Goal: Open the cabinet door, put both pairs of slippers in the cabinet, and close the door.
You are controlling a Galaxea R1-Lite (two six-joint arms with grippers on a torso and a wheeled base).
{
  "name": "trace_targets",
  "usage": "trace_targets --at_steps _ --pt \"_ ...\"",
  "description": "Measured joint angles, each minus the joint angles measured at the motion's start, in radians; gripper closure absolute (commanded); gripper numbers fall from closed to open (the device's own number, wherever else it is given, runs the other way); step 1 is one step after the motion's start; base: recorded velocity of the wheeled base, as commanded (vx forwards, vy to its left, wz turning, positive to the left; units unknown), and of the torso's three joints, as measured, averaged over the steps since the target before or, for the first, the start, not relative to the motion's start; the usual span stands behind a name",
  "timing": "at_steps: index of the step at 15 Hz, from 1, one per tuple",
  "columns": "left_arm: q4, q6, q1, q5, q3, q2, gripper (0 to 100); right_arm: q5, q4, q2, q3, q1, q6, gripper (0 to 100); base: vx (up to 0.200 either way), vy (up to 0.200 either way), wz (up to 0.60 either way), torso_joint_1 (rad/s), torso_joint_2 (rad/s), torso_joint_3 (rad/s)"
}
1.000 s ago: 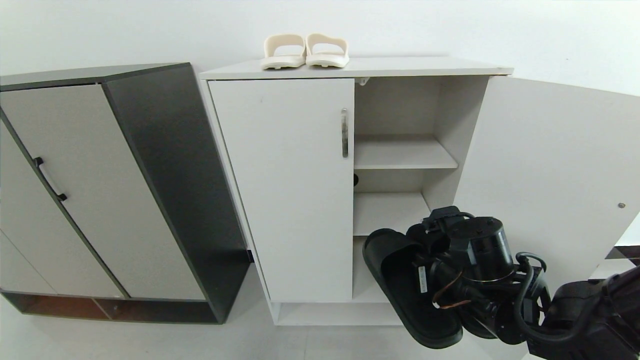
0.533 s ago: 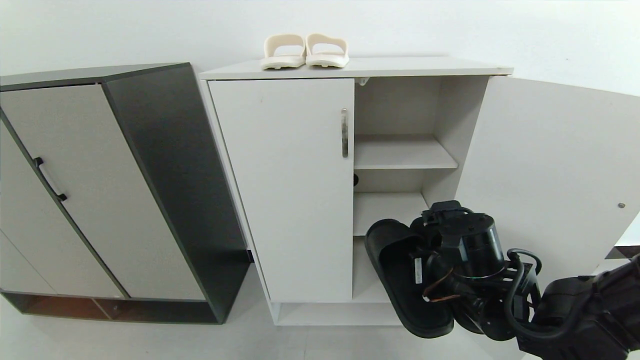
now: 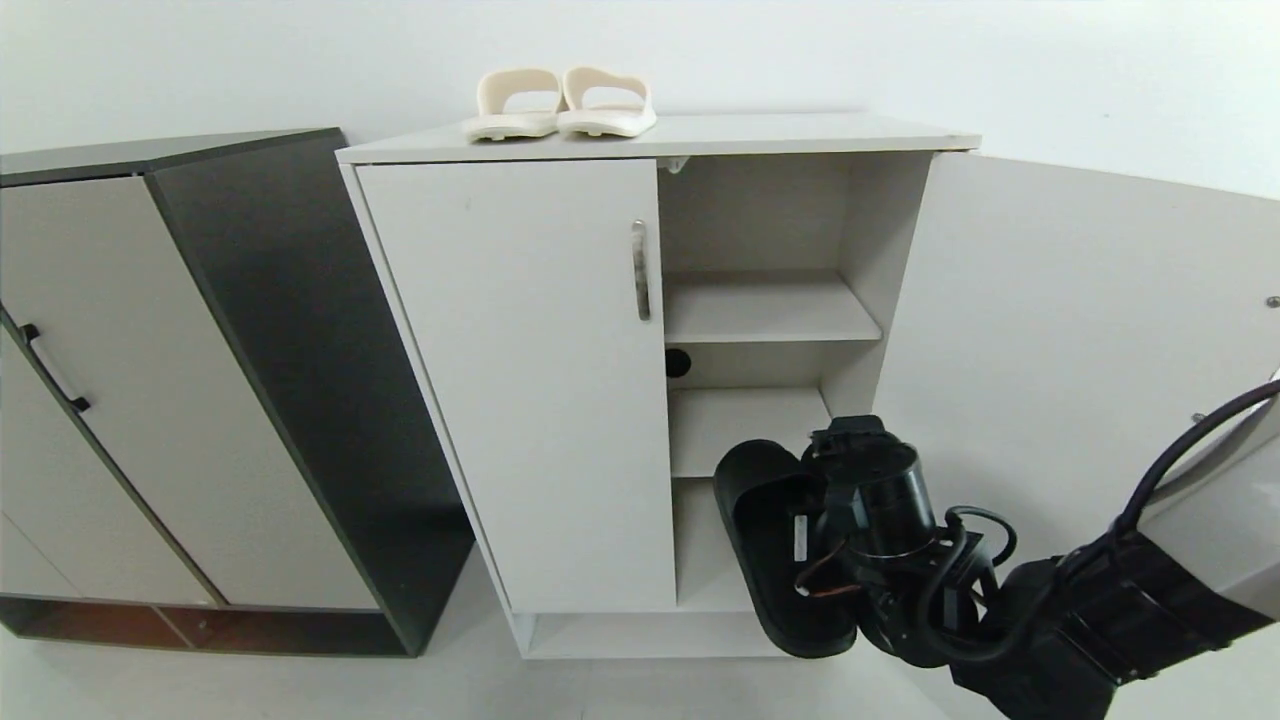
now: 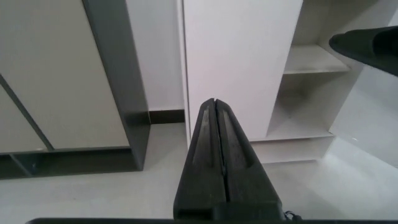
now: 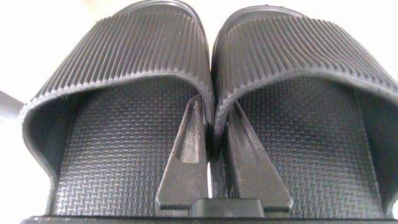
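A pair of black slippers (image 3: 775, 560) hangs in front of the white cabinet's (image 3: 650, 140) open right half, level with the lowest compartment, toes uppermost. My right gripper (image 5: 212, 106) is shut on the slippers' two touching inner strap edges (image 5: 214, 81); its wrist (image 3: 870, 500) sits just right of them. A cream pair of slippers (image 3: 560, 103) rests on the cabinet top, left of centre. The right door (image 3: 1050, 330) stands wide open and the left door (image 3: 520, 380) is closed. My left gripper (image 4: 214, 106) is shut on nothing, low in front of the cabinet.
Inside the open half are an upper shelf (image 3: 765, 310) and a middle shelf (image 3: 740, 425), both bare. A dark grey cabinet (image 3: 250, 380) with closed doors stands close on the left. Light floor (image 4: 124, 193) lies in front of both cabinets.
The head camera has shifted, sliding the whole scene left. My right arm has carried the black slippers closer to the cabinet's lower opening.
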Motion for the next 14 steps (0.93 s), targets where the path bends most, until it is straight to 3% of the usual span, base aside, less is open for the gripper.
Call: trace_targets --at_steps 6,14 --pt "0.0 -0.001 -0.001 0.002 0.0 0.0 100 -0.026 -0.001 0.144 -0.116 0.027 0.043 100 0.0 0.0 0.0 0.0 0.0 0.0" --pt "0.0 0.0 0.0 0.0 0.0 0.0 100 -0.04 -0.006 0.229 -0.167 0.027 0.041 100 0.0 0.0 0.0 0.0 0.0 0.0"
